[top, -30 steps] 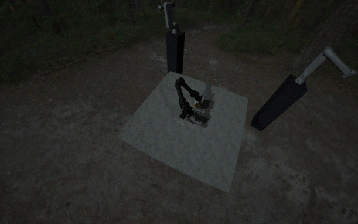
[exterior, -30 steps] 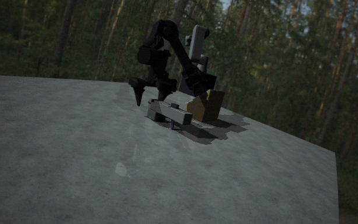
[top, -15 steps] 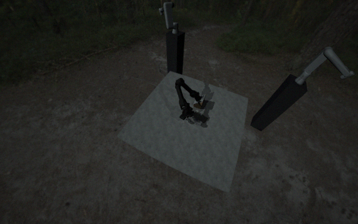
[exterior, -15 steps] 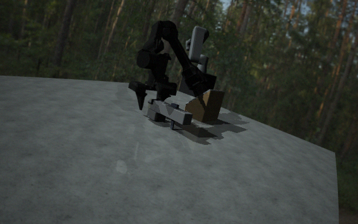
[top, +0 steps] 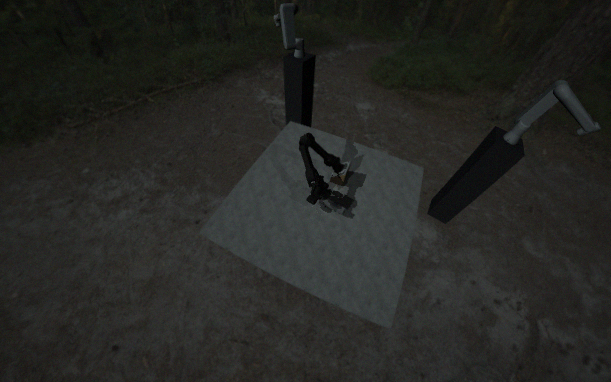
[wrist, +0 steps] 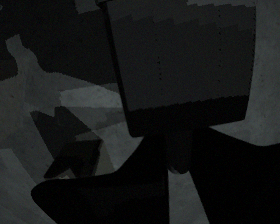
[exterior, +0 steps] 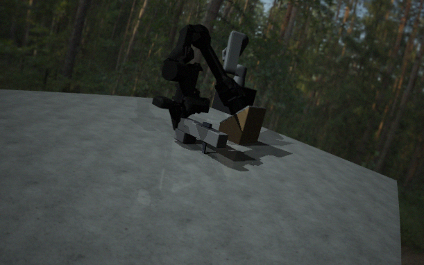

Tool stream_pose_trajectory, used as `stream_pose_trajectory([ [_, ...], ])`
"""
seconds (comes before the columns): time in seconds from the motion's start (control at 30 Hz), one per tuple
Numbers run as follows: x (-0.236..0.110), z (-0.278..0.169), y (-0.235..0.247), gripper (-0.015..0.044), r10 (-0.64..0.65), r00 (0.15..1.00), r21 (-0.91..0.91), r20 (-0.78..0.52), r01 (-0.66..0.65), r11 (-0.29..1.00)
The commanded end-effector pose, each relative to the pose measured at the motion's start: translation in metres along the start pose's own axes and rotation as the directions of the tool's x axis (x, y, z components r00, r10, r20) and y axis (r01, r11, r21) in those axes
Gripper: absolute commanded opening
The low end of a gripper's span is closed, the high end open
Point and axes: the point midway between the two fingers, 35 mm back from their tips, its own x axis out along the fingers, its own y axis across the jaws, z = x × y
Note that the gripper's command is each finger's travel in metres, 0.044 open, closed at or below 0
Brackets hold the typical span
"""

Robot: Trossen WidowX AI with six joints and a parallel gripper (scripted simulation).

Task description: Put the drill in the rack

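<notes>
A long grey block [exterior: 217, 139] [wrist: 191, 60] lies raised over the mat, and the drill [wrist: 179, 155] shows as a short grey cylinder sticking out of its end. My gripper [exterior: 175, 127] [wrist: 167, 121] points down at that end, and its fingers are shut on the drill's protruding part. The key [exterior: 207, 124] shows as a dark cap on top of the block, with its dark lower end below the block. A tan block [exterior: 252, 125] with a sloping side stands behind, near the arm's base. I cannot tell which object is the rack.
The arm stands on a pale square mat [top: 291, 240] [exterior: 115, 194]. A small dark and beige piece [wrist: 76, 157] lies beside the left finger in the wrist view. Two grey arms on dark pillars [top: 299, 85] [top: 476, 175] stand beyond the mat. Shadows cover much around the block.
</notes>
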Motion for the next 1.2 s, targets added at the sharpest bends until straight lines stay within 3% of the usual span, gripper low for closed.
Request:
stream_pose_trajectory([
  [0.0,0.000,0.000,-0.001,0.0000,-0.002,1.000,0.003,0.000,0.002,1.000],
  [1.1,0.001,-0.046,0.000,0.0000,-0.001,1.000,-0.002,-0.007,0.001,1.000],
  [1.17,0.002,-0.041,0.000,0.0053,0.002,1.000,-0.001,-0.005,-0.002,1.000],
])
